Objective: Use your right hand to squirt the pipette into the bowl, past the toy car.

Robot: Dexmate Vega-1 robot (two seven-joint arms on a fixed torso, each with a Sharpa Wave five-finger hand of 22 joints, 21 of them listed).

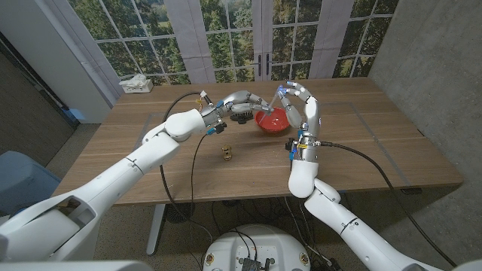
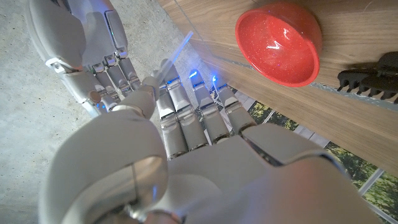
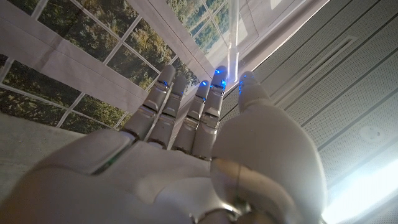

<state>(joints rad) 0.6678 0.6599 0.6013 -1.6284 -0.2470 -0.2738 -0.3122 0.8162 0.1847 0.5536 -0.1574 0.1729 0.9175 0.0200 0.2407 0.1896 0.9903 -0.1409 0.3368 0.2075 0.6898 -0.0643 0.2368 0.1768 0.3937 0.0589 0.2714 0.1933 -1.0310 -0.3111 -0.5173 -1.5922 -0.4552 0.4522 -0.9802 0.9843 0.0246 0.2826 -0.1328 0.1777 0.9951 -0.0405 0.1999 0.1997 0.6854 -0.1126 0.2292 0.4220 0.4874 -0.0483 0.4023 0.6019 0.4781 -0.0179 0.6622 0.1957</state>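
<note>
The right robot hand (image 1: 303, 110) is up over the counter (image 1: 361, 143), just beside the red bowl (image 1: 272, 119), pinching the clear pipette (image 3: 234, 28) between thumb and fingertips. In the right wrist view the tube sticks out past the fingertips, so it looks like a decent hold. The left robot hand (image 1: 242, 102) is reaching in from the other side, fingers stretched out and apart, holding nothing as far as I can see. It's very close to the right one, and I can't tell if they touch.

The bowl sits toward the far middle of the counter, with a dark comb-like thing (image 2: 372, 79) near it and the little toy car (image 1: 227, 153) on the near side, well apart from both.

My take on doing this bit well: get the tip pointing down over the bowl's opening before squeezing, and squeeze slowly. I'd also pull the left one back a little for room. The car looks safely out of the way.
</note>
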